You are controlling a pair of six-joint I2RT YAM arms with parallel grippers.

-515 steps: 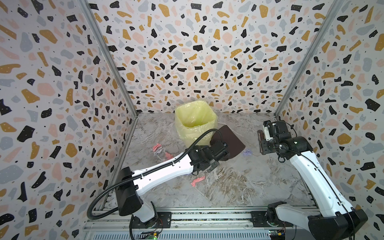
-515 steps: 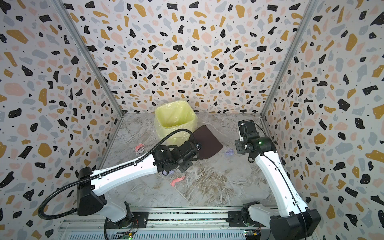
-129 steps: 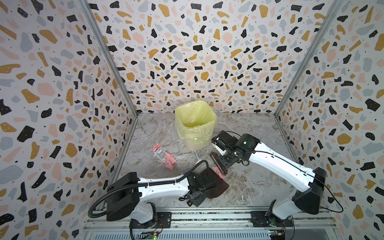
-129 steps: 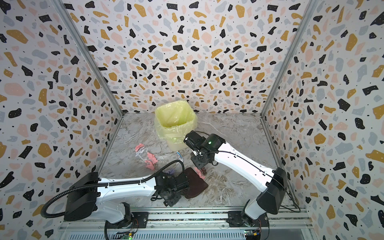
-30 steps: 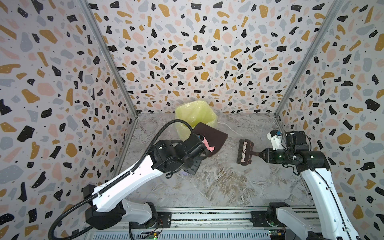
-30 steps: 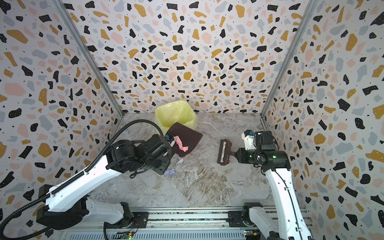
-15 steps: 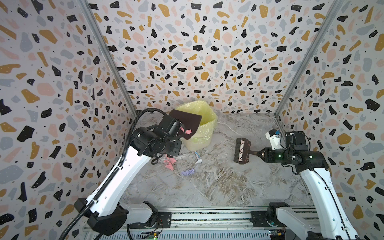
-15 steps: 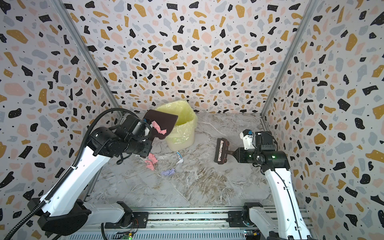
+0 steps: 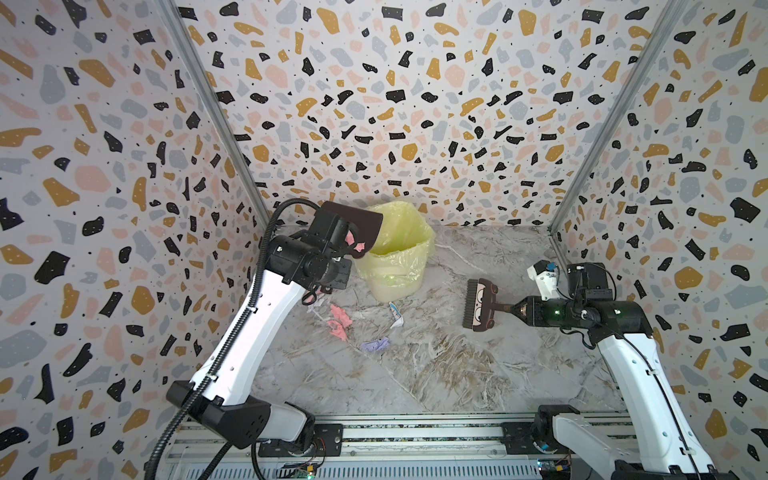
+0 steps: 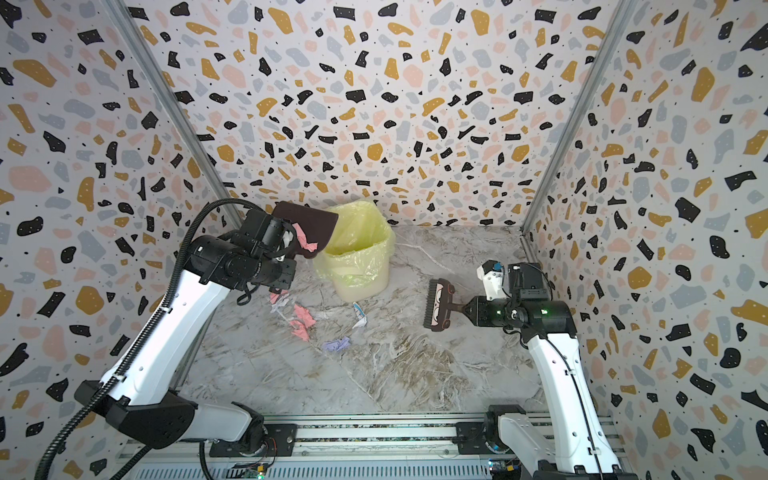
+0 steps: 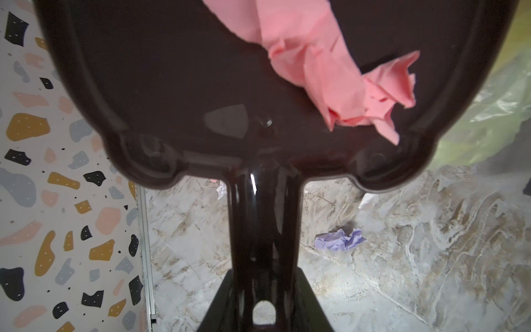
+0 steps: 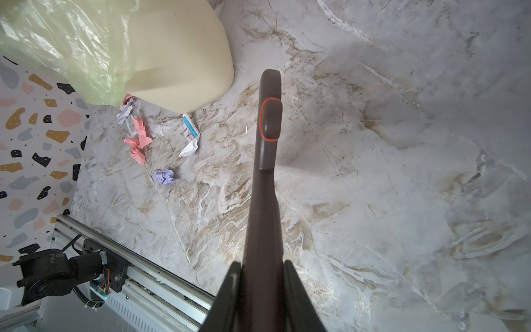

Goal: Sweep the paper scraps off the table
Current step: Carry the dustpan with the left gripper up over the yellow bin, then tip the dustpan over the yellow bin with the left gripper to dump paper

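Note:
My left gripper (image 11: 263,287) is shut on the handle of a dark brown dustpan (image 9: 357,220), held raised against the left rim of the yellow-lined bin (image 9: 395,253). A pink paper scrap (image 11: 330,72) lies in the pan near its edge. On the table (image 9: 457,374) in front of the bin lie pink scraps (image 9: 338,322), a lilac ball (image 9: 376,344) and a blue-white scrap (image 9: 397,321). My right gripper (image 12: 263,276) is shut on the handle of a brown brush (image 9: 480,305), held above the table right of the scraps.
The terrazzo walls close in left, back and right. The left wall stands close behind the raised dustpan. A metal rail (image 9: 415,434) with both arm bases runs along the front edge. Bare marble lies between the scraps and the brush.
Within the last second my left arm swung the dustpan with its pink scrap up and leftward, from in front of the bin to its left rim. The brush has barely moved.

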